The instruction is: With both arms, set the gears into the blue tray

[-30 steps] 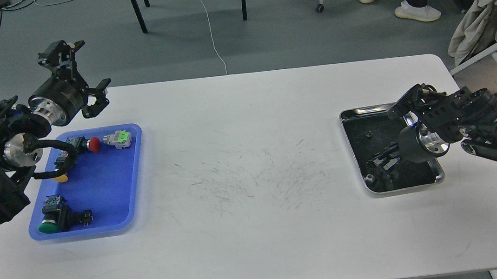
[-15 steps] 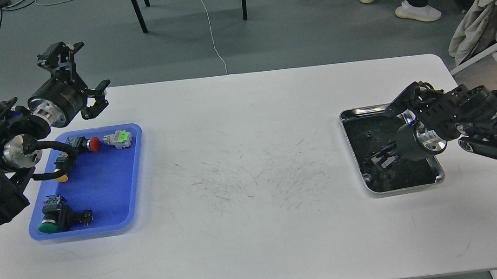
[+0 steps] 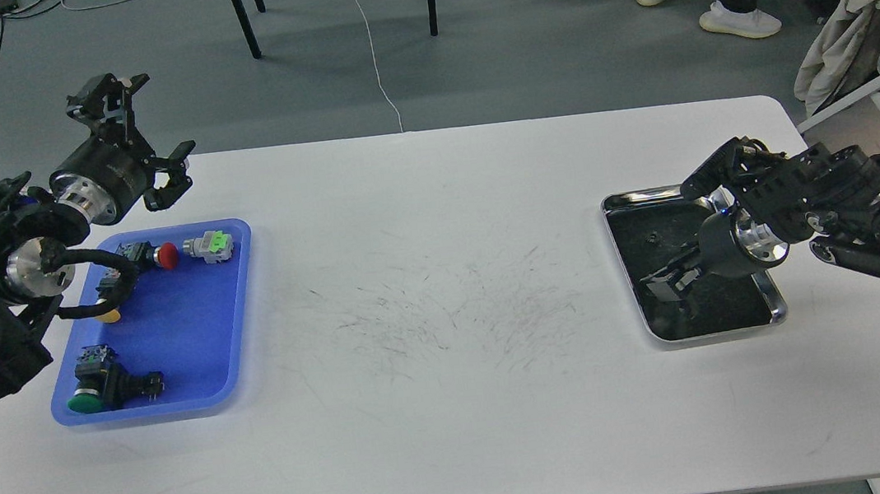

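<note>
The blue tray (image 3: 194, 341) lies at the table's left end, and my left gripper (image 3: 175, 174) hovers open just behind its far edge with nothing between the fingers. One tiny black gear (image 3: 653, 238) rests on the dark floor of the steel tray (image 3: 713, 333) at the right. My right gripper (image 3: 663, 281) hangs low over that tray's left half, pointing left. Its dark fingers blend with the tray's inside, so I cannot tell whether they are shut or hold a gear. No other gear shows.
Inside the blue tray lie push-buttons: a red-capped one (image 3: 162, 255), a grey and green one (image 3: 210, 247), a yellow-capped one (image 3: 110, 316) partly behind my arm's cable, and a green-capped one (image 3: 96, 390). Bare white table (image 3: 427, 281) spans the trays. Chair legs and people's feet stand beyond.
My right gripper has barely moved over the steel tray's left half. The left arm has stayed almost still.
</note>
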{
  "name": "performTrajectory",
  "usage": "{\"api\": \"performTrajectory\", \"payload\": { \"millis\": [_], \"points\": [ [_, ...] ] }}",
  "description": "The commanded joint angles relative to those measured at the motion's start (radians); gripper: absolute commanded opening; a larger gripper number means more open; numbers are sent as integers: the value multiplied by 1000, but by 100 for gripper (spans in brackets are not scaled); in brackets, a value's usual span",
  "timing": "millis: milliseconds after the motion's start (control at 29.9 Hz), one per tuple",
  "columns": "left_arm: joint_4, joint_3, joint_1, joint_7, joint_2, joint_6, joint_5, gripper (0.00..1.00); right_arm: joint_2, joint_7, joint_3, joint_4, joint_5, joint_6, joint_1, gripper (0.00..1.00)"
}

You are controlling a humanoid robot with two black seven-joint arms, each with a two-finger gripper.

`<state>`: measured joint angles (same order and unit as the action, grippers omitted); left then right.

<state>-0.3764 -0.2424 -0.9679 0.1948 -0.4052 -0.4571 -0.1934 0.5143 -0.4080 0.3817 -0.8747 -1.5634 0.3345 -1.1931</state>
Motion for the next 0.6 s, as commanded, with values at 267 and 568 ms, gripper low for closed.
{"api": "performTrajectory", "payload": {
  "millis": [267,568],
  "points": [
    [1,-1,3,2,2,0,-1,99,-36,1,-4,63,0,-9,12,56],
    [1,-1,3,8,0,0,0,99,-60,0,-3,69,0,-12,17,51]
  ]
}}
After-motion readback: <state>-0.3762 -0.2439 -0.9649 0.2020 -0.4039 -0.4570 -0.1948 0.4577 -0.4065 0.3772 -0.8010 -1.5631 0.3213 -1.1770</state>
